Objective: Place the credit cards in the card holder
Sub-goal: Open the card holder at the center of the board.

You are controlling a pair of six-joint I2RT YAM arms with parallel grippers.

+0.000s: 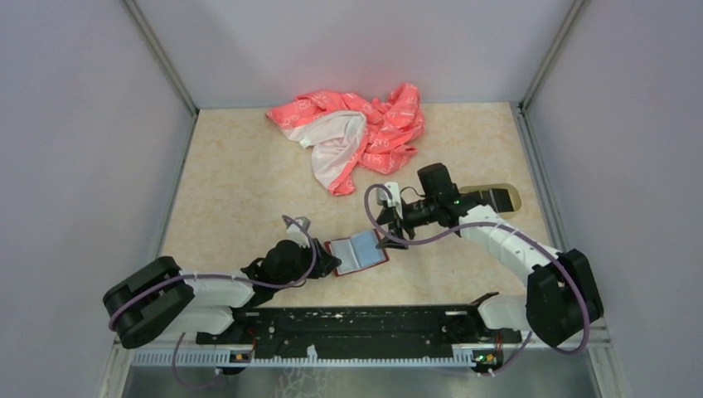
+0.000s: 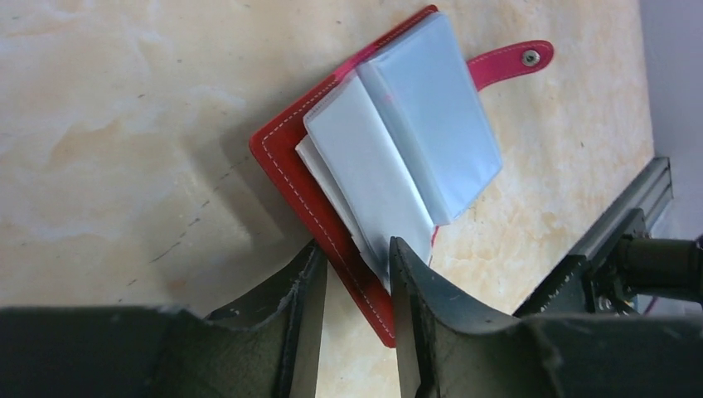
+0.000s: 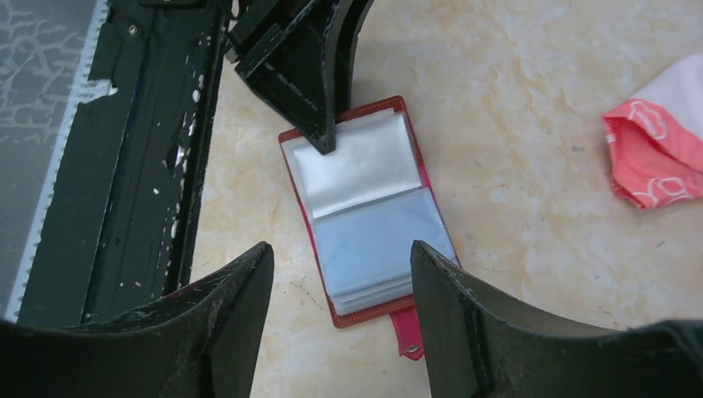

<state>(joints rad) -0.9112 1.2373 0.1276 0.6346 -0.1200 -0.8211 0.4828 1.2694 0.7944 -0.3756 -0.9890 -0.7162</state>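
Note:
The card holder (image 1: 361,251) lies open on the table in front of the arms, red cover down, grey-blue pockets (image 2: 414,124) facing up. Its snap tab (image 3: 410,350) points toward the right arm. My left gripper (image 2: 355,242) is part open over the holder's near corner, one finger (image 3: 322,137) resting on the pocket page and the other at the cover's edge. My right gripper (image 3: 340,246) hovers open just above the holder (image 3: 365,207), with nothing between its fingers. One black credit card (image 1: 500,199) shows on the beige tray (image 1: 514,197) behind the right arm.
A pink-and-white cloth (image 1: 356,133) is bunched at the back of the table. The black mounting rail (image 1: 365,327) runs along the near edge, close to the holder. Grey walls enclose the table on three sides.

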